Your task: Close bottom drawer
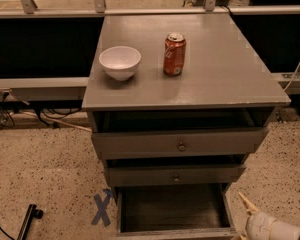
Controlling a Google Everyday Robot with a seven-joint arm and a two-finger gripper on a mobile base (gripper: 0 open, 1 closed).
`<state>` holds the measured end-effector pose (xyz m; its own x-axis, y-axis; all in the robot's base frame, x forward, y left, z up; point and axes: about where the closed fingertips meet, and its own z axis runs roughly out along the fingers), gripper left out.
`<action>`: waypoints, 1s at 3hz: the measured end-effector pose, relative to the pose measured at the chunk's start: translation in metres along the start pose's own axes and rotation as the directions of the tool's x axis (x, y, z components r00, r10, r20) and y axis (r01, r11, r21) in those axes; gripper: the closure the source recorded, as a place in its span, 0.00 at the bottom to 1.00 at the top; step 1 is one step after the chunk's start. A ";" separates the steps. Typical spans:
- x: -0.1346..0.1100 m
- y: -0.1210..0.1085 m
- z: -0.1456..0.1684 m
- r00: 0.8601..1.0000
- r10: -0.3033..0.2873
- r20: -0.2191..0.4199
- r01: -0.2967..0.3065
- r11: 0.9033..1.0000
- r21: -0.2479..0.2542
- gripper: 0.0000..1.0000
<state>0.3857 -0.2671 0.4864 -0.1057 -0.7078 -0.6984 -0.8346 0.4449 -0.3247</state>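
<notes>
**Gripper low beside the open bottom drawer**

The arm (282,230) reaches in from the lower right corner. Its gripper (250,218) sits low, just right of the bottom drawer (172,209). That drawer is the lowest and stands pulled farthest out of the cabinet (220,79). There are three drawers, and one bowl (120,62) and one can (174,54) on top. The gripper is open; whether it touches the drawer cannot be told.

Free floor below the tabletop's (230,69) front edge, left and right of the pulled-out bottom drawer (172,209), with the gripper (250,219) low beside that drawer's right wall, under the front right corner. Overhead, top drawer (140,144) and middle drawer (140,175) jutting out, narrowing access from above. On the tabletop, white bowl (119,61) near the front left corner, soda can (174,54) mid-surface, right edge bare.
</notes>
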 end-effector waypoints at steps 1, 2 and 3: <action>0.068 0.017 0.026 0.996 -0.082 0.038 0.084 0.996 -0.038 0.00; 0.098 0.026 0.036 0.988 -0.066 0.140 0.078 0.994 -0.081 0.00; 0.093 0.030 0.035 0.982 -0.062 0.180 0.082 0.991 -0.105 0.00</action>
<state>0.3699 -0.3006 0.3902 0.0452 -0.6235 -0.7805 -0.8927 0.3256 -0.3117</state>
